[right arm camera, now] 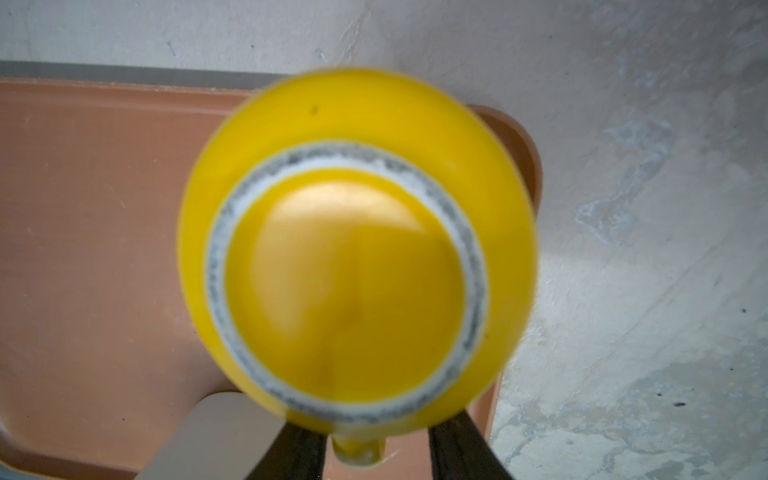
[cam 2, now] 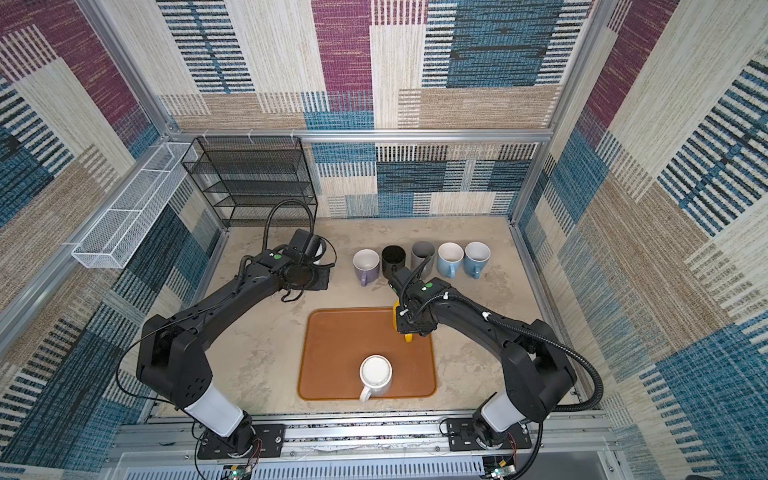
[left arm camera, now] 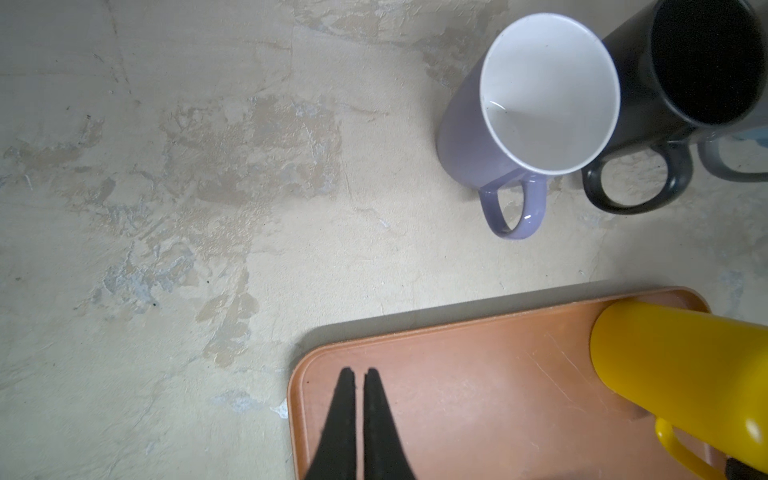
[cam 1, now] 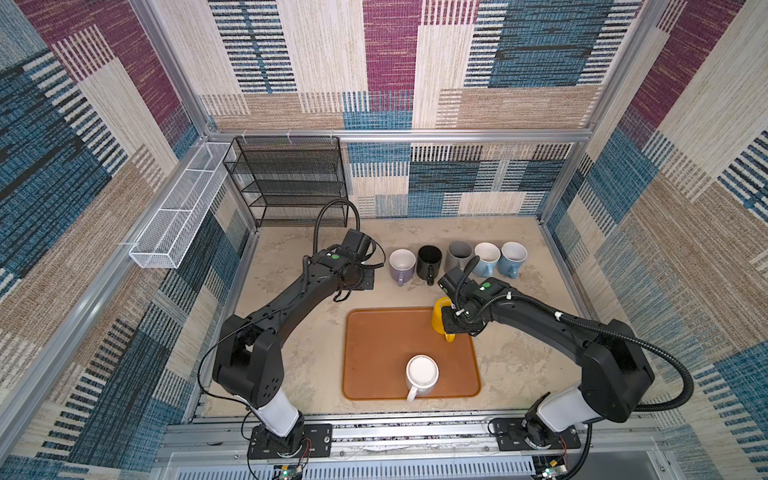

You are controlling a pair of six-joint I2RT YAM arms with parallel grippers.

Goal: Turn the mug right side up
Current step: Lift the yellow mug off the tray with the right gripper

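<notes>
- Yellow mug [right arm camera: 345, 266] fills the right wrist view, blurred by closeness, with its ringed base toward the lens. It stands mouth-down at the upper right corner of the tray [cam 1: 374, 332] in both top views, and is the one being worked on.
- At the upper left of a top view, a white wire basket [cam 1: 174, 216] and a black mesh rack [cam 1: 291, 183] sit against the walls, apart from the work.
- Left of centre, the left gripper [left arm camera: 360, 374] hangs near the tray's upper left corner, its jaws pressed together on nothing. It looks parked there to leave room.
- At the tray's lower edge, a white mug [cam 1: 422, 374] also stands mouth-down, probably waiting its turn.
- Above the tray, a row of mugs stands mouth-up with handles toward the tray: a purple mug [cam 1: 402, 266], a black mug [cam 1: 429, 262], a grey mug [cam 1: 459, 255], a pale blue mug [cam 1: 486, 258] and its twin [cam 1: 512, 257]. This appears to be the finished line.
- Right of centre, the right gripper [right arm camera: 377, 438] reaches down over the yellow mug.
  - Its jaws are part open and straddle the handle [right arm camera: 358, 451], one finger almost against it and the other with a clear gap, so nothing is clamped yet.
  - Taking the handle likely gives the wrist a lever to roll the mug over.
  - The rim has not left the tray yet.
</notes>
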